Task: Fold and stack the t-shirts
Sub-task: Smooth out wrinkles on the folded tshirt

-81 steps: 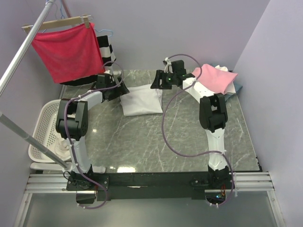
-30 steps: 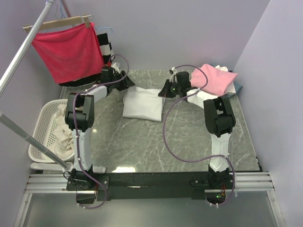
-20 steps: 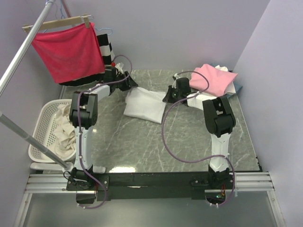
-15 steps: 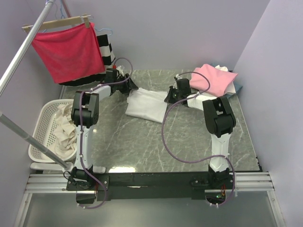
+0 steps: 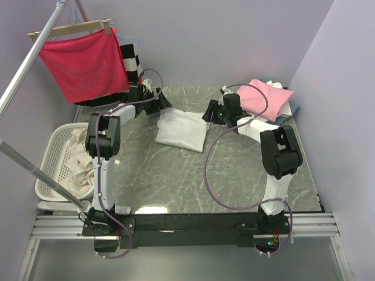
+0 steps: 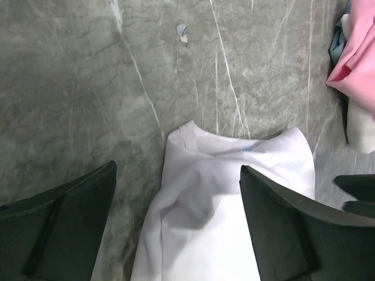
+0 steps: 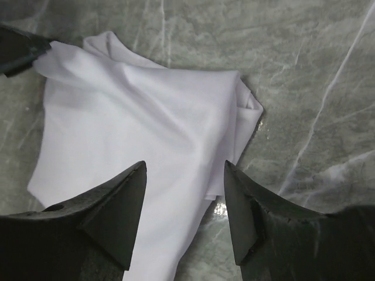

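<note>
A folded white t-shirt (image 5: pixel 181 130) lies on the marble table, its neck label end toward the far left. It shows in the left wrist view (image 6: pixel 225 222) and the right wrist view (image 7: pixel 140 129). My left gripper (image 5: pixel 162 104) is open and empty just above the shirt's far left corner. My right gripper (image 5: pixel 210 113) is open and empty above the shirt's far right corner. A pink t-shirt (image 5: pixel 266 96) lies on top of white and blue-grey ones (image 5: pixel 287 108) at the far right; it also shows in the left wrist view (image 6: pixel 357 58).
A red cloth (image 5: pixel 85 61) hangs on a wooden hanger at the back left, with a striped garment (image 5: pixel 132 61) behind it. A white basket (image 5: pixel 50 167) holding white cloth stands off the table's left edge. A metal rail (image 5: pixel 26 67) slants across the left.
Both grippers stayed near the white shirt's far corners. The shirt now lies flat, shifted slightly right and skewed. The right arm swung to the right.
</note>
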